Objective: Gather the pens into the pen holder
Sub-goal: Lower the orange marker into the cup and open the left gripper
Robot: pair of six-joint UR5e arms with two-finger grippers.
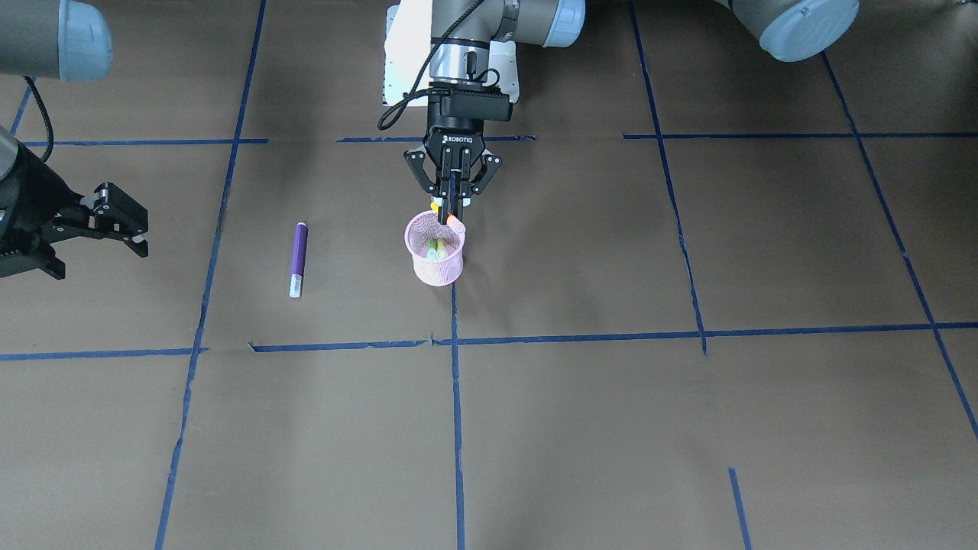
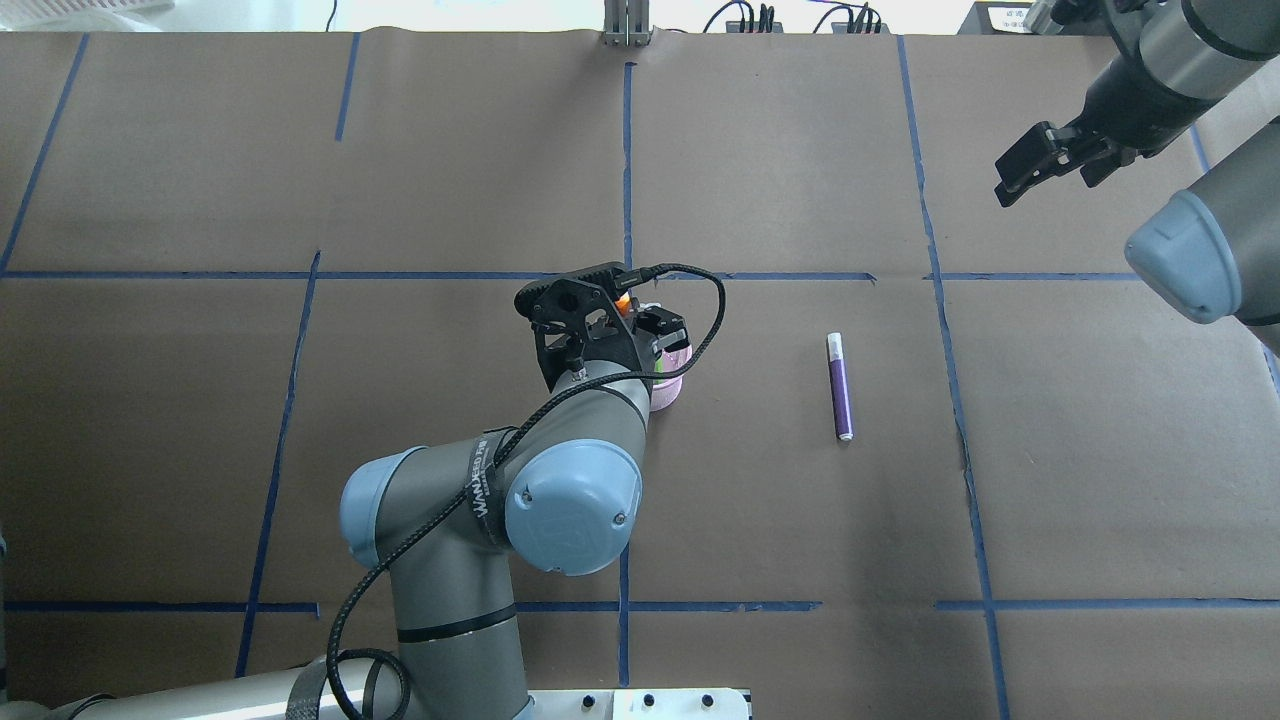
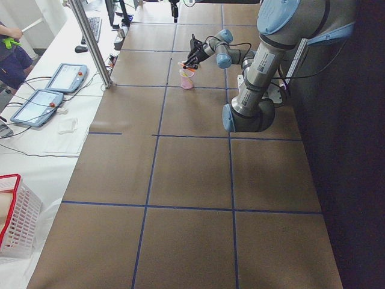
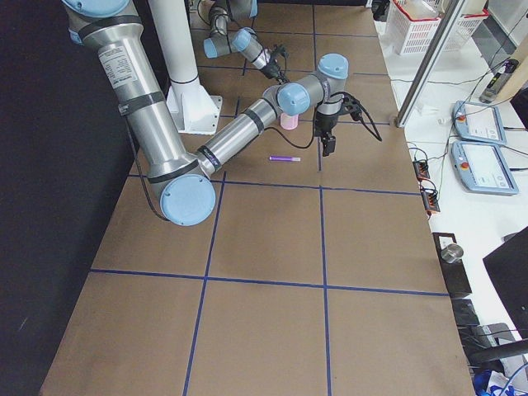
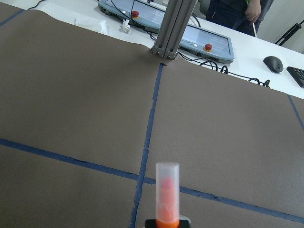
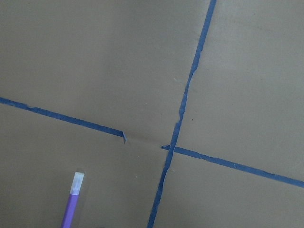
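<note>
My left gripper [image 1: 451,205] is shut on an orange pen [image 1: 455,221] and holds it just above the rim of the pink mesh pen holder [image 1: 435,267]. A green pen [image 1: 432,252] and a yellowish pen [image 1: 442,247] stand inside the holder. In the left wrist view the orange pen [image 5: 167,197] points forward with its pale cap end out. A purple pen [image 1: 299,258] lies flat on the table, also seen in the overhead view [image 2: 840,388] and the right wrist view [image 6: 71,206]. My right gripper [image 1: 122,221] is open and empty, off to the side of the purple pen.
The table is brown paper with a grid of blue tape lines [image 1: 455,397]. My left arm's elbow [image 2: 560,505] hangs over the near middle. Operator tablets [image 5: 204,40] and a metal post [image 5: 168,28] stand past the far edge. A red-rimmed basket [image 3: 15,223] sits off the table's end.
</note>
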